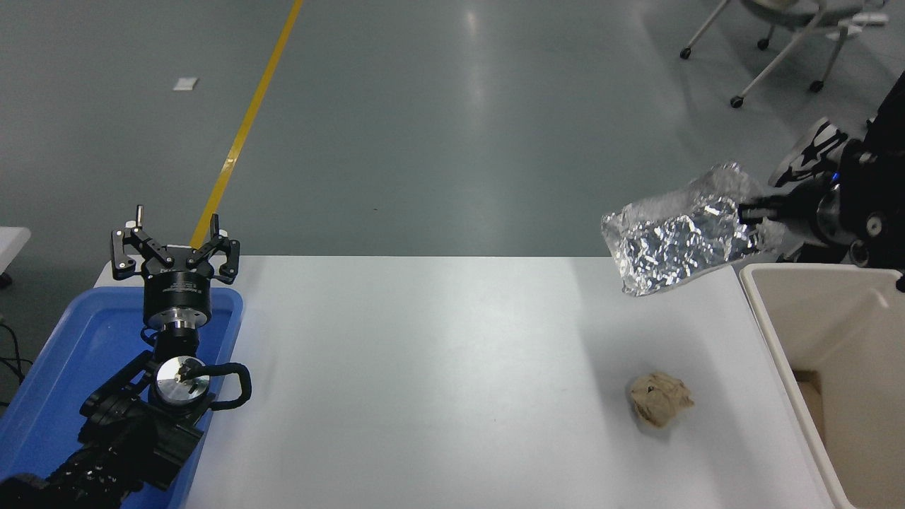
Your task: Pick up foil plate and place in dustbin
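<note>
The shiny crinkled foil plate (675, 240) hangs in the air above the table's far right corner, tilted, held by its right edge. My right gripper (751, 211) comes in from the right edge and is shut on the plate's rim. The beige dustbin (771, 332) stands off the table's right side, just right of and below the plate. My left gripper (174, 251) is parked at the lower left over the blue tray, fingers open and empty.
A crumpled brown paper ball (660, 399) lies on the white table (424, 367) near the front right. A shallow blue tray (63, 367) sits at the left edge. A person's shoe (813, 145) and a wheeled chair (785, 42) are beyond the table.
</note>
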Controlling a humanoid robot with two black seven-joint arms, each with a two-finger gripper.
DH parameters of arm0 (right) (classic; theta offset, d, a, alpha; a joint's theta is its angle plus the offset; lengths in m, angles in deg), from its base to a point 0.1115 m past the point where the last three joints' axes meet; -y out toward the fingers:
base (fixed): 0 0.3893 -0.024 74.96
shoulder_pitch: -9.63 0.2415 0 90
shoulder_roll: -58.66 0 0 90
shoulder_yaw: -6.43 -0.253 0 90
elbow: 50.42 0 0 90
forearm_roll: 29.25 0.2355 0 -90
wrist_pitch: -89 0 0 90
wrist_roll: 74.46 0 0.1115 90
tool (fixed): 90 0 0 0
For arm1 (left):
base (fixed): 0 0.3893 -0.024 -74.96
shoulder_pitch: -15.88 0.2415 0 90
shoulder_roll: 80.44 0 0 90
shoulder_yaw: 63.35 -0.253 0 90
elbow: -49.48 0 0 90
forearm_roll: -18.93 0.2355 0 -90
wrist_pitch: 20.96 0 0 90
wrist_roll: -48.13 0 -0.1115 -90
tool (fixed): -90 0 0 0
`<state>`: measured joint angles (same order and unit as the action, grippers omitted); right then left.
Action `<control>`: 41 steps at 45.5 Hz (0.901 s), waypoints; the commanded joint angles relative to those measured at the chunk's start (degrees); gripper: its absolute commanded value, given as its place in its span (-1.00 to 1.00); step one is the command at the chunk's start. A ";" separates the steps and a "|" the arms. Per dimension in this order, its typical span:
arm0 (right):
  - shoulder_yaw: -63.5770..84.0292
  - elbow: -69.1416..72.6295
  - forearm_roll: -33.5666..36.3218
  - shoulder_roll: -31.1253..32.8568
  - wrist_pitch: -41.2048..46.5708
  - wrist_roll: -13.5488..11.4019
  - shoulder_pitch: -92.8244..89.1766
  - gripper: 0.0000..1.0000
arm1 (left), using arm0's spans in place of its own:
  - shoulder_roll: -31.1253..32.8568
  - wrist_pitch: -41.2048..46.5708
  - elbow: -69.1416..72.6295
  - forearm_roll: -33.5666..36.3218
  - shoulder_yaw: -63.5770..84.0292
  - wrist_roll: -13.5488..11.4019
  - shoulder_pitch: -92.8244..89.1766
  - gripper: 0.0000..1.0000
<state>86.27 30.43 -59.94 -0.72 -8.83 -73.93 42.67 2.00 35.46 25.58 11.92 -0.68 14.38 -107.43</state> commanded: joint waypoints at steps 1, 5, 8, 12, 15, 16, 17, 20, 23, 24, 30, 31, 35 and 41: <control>6.46 5.20 -0.07 -0.04 5.54 0.53 15.38 -1.00 | 0.00 0.01 0.00 -0.02 0.00 0.00 -0.01 0.98; 6.55 5.02 0.02 -0.21 7.04 0.53 16.26 -1.00 | 0.00 0.01 0.00 -0.02 0.00 0.00 -0.01 0.98; 6.73 4.50 0.11 -0.56 7.92 0.44 16.26 -1.00 | 0.00 0.01 0.00 -0.02 0.00 0.00 -0.01 0.98; 7.60 3.45 1.42 -0.56 8.27 0.44 15.30 -1.00 | 0.00 0.01 0.00 -0.02 0.00 0.00 0.08 0.98; 9.97 1.08 2.91 -0.48 8.27 0.44 13.46 -1.00 | 0.00 0.01 0.00 -0.02 0.00 0.00 0.08 0.98; 10.76 0.02 3.35 -0.39 8.10 0.44 12.67 -1.00 | 0.00 0.01 0.00 -0.02 0.00 0.00 -0.01 0.98; 11.38 -1.20 3.71 -0.21 8.10 0.44 11.70 -1.00 | 0.00 0.01 0.00 -0.02 0.00 0.00 0.08 0.98; 13.23 -5.95 4.50 0.49 8.01 0.44 8.28 -1.00 | 0.00 0.01 0.00 -0.02 0.00 0.00 0.08 0.98; 14.46 -11.31 5.55 2.68 7.75 0.44 3.27 -1.00 | 0.00 0.01 0.00 0.07 0.00 0.00 0.08 0.98; 14.29 -13.41 5.99 3.73 7.75 0.44 1.26 -1.00 | 0.00 0.01 0.00 -0.02 0.00 0.00 -0.01 0.98; 12.71 -25.81 8.80 9.80 6.78 0.53 -12.71 -1.00 | 0.00 0.01 0.00 -0.02 0.00 0.00 0.08 0.98; 11.83 -28.00 9.24 10.94 6.34 0.53 -15.35 -1.00 | 0.00 0.01 0.00 -0.02 0.00 0.00 0.08 0.98; 5.17 -36.44 10.91 15.68 4.85 0.53 -27.65 -1.00 | 0.00 0.01 0.00 -0.02 0.00 0.00 0.08 0.98; -12.40 -50.32 12.15 18.68 4.32 0.53 -49.09 -1.00 | 0.00 0.01 0.00 -0.02 0.00 0.00 0.08 0.98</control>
<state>92.46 2.00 -51.05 10.77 -3.03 -73.41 24.24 2.00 35.48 25.57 11.91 -0.68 14.38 -107.35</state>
